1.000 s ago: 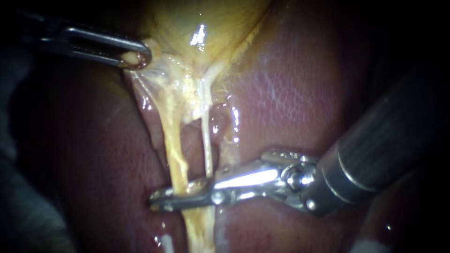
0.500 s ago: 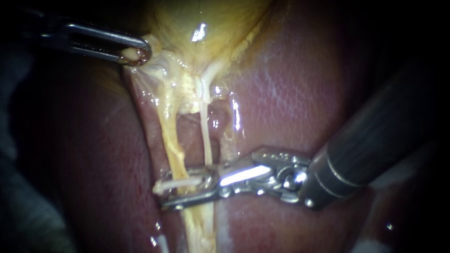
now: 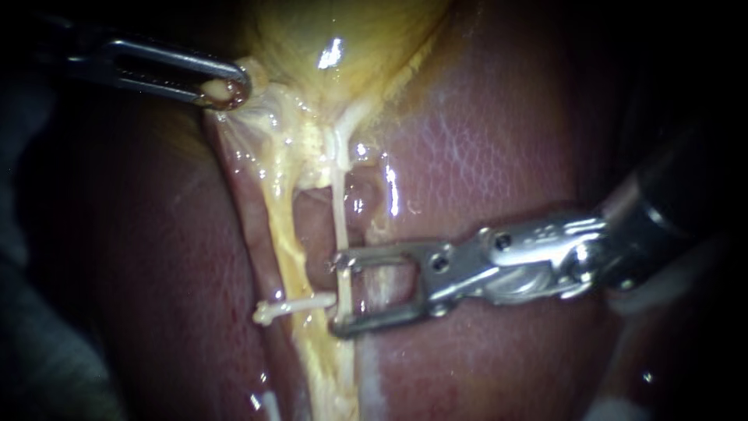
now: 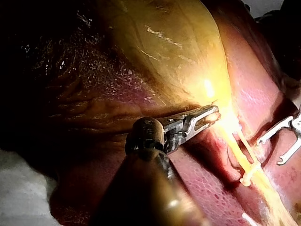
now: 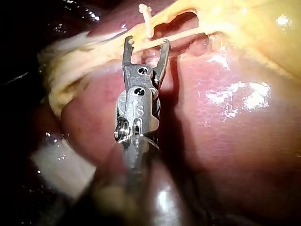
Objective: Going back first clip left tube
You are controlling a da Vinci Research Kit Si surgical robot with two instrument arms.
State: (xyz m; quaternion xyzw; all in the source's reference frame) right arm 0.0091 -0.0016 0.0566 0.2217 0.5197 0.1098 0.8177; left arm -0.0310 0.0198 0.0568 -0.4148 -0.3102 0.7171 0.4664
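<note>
The yellow left tube (image 3: 290, 245) runs down from the gallbladder (image 3: 343, 39) and carries a white clip (image 3: 292, 306) across it. Just to the clip's right, my right instrument (image 3: 343, 292) holds its jaws open, and the thin pale right tube (image 3: 340, 222) crosses the gap at their tips. The right wrist view shows the same open jaws (image 5: 146, 44) with the clip (image 5: 146, 16) ahead of them. My left instrument (image 3: 224, 90) is shut on the gallbladder's edge at the upper left. In the left wrist view those jaws (image 4: 209, 115) pinch that tissue, and the clip (image 4: 249, 175) lies beyond.
Red liver (image 3: 499, 156) lies on both sides of the tubes. A white gauze (image 5: 61, 162) sits beside my right instrument's shaft. A small white piece (image 3: 271, 405) shows low on the left tube's line.
My right instrument's jaws have opened and drawn back to the right, off the left tube. The white clip stays on that tube. My left instrument holds still.
</note>
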